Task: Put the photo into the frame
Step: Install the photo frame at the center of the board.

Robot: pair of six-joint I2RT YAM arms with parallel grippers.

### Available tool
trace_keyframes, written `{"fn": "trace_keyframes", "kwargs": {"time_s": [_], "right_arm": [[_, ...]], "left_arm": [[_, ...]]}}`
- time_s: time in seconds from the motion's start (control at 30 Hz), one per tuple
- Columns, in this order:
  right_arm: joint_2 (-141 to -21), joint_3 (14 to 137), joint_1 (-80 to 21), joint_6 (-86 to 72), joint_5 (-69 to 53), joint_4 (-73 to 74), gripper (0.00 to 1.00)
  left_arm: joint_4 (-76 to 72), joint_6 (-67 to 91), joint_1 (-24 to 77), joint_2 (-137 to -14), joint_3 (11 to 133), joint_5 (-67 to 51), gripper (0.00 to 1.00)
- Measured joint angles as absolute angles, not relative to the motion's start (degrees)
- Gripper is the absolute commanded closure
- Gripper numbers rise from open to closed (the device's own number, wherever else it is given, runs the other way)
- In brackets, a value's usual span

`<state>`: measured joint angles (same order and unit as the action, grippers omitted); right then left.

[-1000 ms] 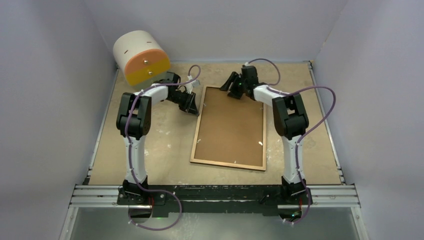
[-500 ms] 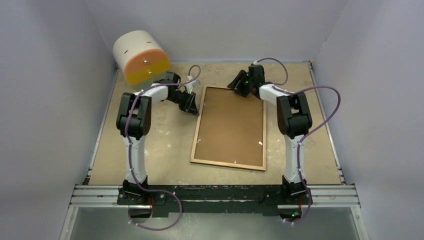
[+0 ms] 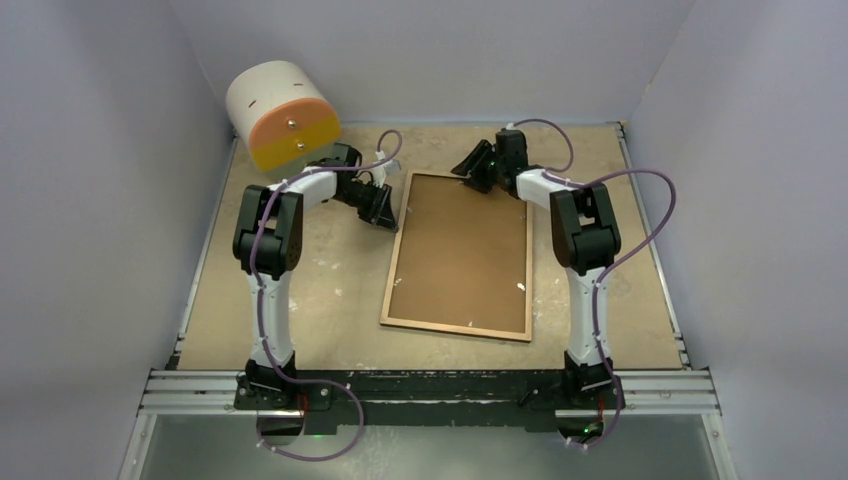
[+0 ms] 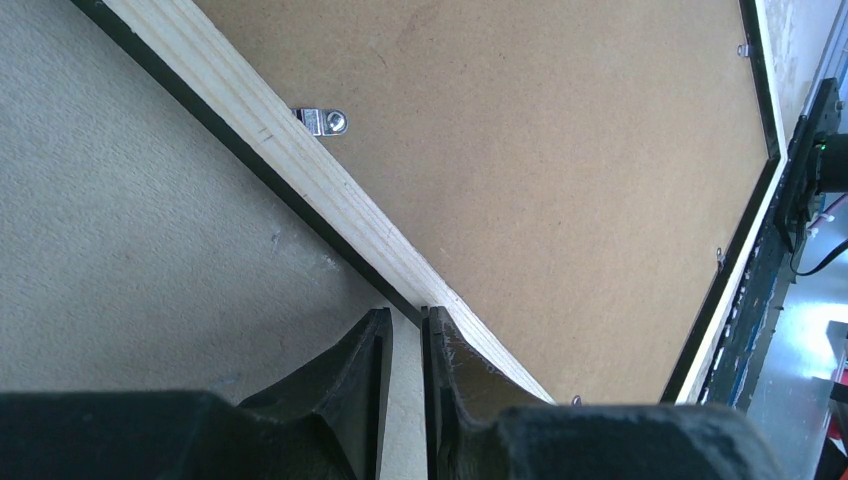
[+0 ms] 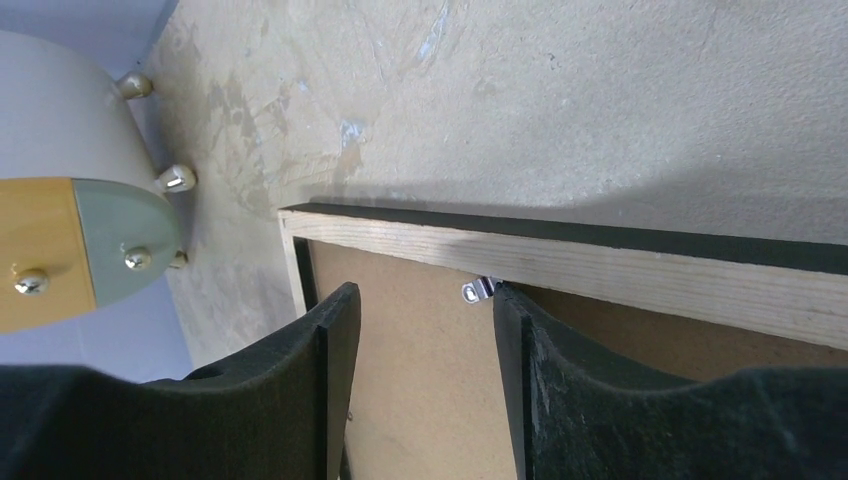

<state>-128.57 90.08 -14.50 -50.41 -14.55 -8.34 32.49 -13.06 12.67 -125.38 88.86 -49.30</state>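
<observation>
We're looking at frame (image 3: 455,330) lying face down mid-bench (image 3: 320,300), wood rim up, brown backing panel (image 3: 462,250) sitting inside rim. Further out, left gripper (image 4: 407,320) is sitting at frame's left rim, toward far end. Its fingers (image 4: 365,345) are nearly together, and we're seeing only a thin slit with pale bench top behind it. Further still, right gripper (image 5: 425,300) is hovering over far rim, fingers (image 5: 335,320) standing apart, gripping nothing, small metal tab (image 5: 480,289) just beside one. At far left, cream drum (image 3: 280,113) with orange face.

frame (image 3: 455,328) front hidden face down, beneath backing panel (image 3: 460,250)
</observation>
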Motion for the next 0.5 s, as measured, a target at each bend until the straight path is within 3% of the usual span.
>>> {"fn": "trace_keyframes", "kwargs": {"time_s": [0.5], "right_arm": [[-129.29,89.78,-14.5,-53.82,-14.94,-10.7,0.47]], "left_arm": [[32.62,-13.1,12.73,-125.38,88.95,-49.21,0.8]]}}
